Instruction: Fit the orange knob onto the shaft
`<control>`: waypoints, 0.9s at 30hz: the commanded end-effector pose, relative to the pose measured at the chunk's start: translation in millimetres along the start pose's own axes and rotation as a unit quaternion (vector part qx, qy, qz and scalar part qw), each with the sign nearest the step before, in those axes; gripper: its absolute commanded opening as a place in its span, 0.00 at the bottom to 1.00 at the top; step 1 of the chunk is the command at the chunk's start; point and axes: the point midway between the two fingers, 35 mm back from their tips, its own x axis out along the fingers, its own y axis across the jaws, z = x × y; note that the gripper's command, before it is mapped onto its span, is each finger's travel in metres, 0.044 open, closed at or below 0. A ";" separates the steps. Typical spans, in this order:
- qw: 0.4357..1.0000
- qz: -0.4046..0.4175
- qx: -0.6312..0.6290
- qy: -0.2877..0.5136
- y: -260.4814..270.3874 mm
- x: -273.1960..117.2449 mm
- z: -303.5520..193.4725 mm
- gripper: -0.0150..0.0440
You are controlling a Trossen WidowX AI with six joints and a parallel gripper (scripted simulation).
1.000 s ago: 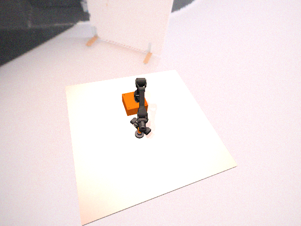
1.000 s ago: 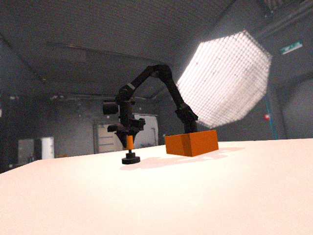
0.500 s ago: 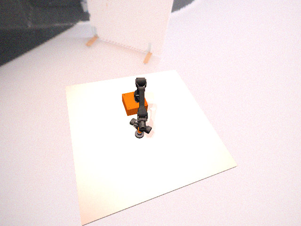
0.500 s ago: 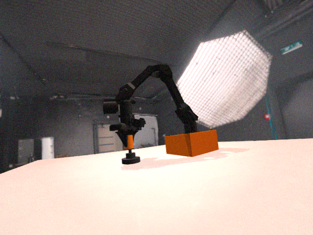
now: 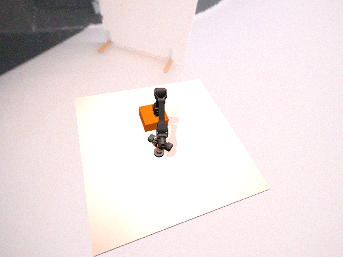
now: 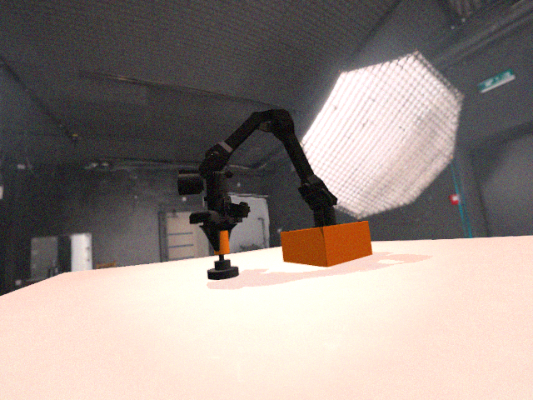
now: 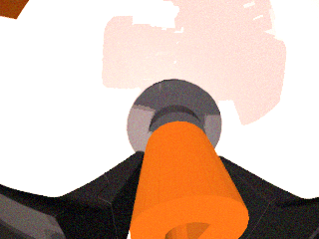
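The orange knob (image 5: pixel 158 148) (image 6: pixel 224 242) (image 7: pixel 186 179) is upright between the fingers of my gripper (image 6: pixel 221 247) (image 7: pixel 180 158), which is shut on it. The round dark pedestal (image 5: pixel 158 155) (image 6: pixel 222 273) (image 7: pixel 174 91) stands on the table directly below. A short length of dark shaft (image 6: pixel 221 257) shows between the knob's lower end and the pedestal's raised step, so the knob is above the pedestal and not touching it. The knob's lower end meets the shaft's visible top; whether the shaft is inside the hole is hidden. The shaft's flat side is not visible.
The orange box (image 5: pixel 150 118) (image 6: pixel 347 243) under the arm's base stands behind the pedestal in the top view and to its right in the exterior view. The pale square table top (image 5: pixel 180 199) (image 6: pixel 301 336) carries the box and pedestal. The arm's shadow falls beside them.
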 end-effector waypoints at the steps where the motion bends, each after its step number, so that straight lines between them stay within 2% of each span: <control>1: 1.000 -0.001 -0.002 0.002 -1.0 0.3 -1.1 0.25; 13: 1.000 -0.001 -0.002 0.002 -2.3 -4.3 -3.3 0.25; 20: 0.995 -0.001 -0.102 0.002 -3.8 -5.5 -5.6 0.25; 27: 0.994 -0.001 -0.107 0.002 -3.9 -4.8 -5.5 0.25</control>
